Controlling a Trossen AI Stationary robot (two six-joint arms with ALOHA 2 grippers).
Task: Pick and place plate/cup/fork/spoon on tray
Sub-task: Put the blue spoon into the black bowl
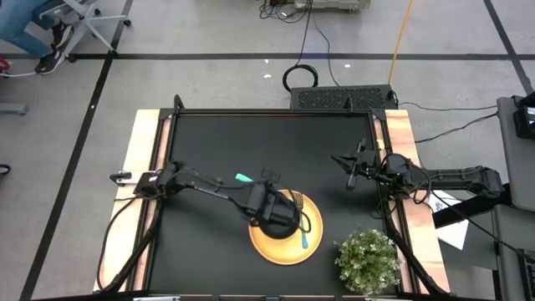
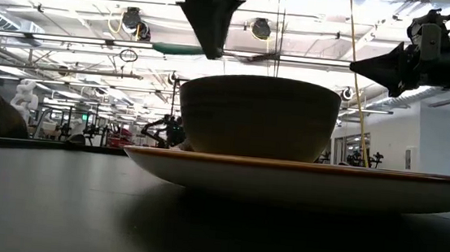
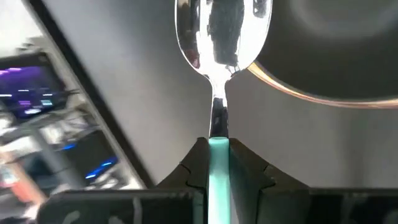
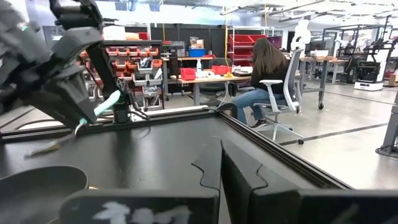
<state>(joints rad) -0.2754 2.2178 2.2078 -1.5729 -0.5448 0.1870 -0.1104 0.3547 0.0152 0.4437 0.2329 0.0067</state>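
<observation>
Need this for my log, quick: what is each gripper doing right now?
Left gripper: shut on the spoon, held above the tray.
Right gripper: shut, holding nothing, waiting at the table's right side.

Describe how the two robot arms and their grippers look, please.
Both arms are dark, almost black, made of slim jointed links, with black cables trailing off the table sides. The left gripper has two dark, angular fingers. The right gripper is equally dark, with flat wedge-shaped fingers.

Cup and fork on tray; plant right of tray.
</observation>
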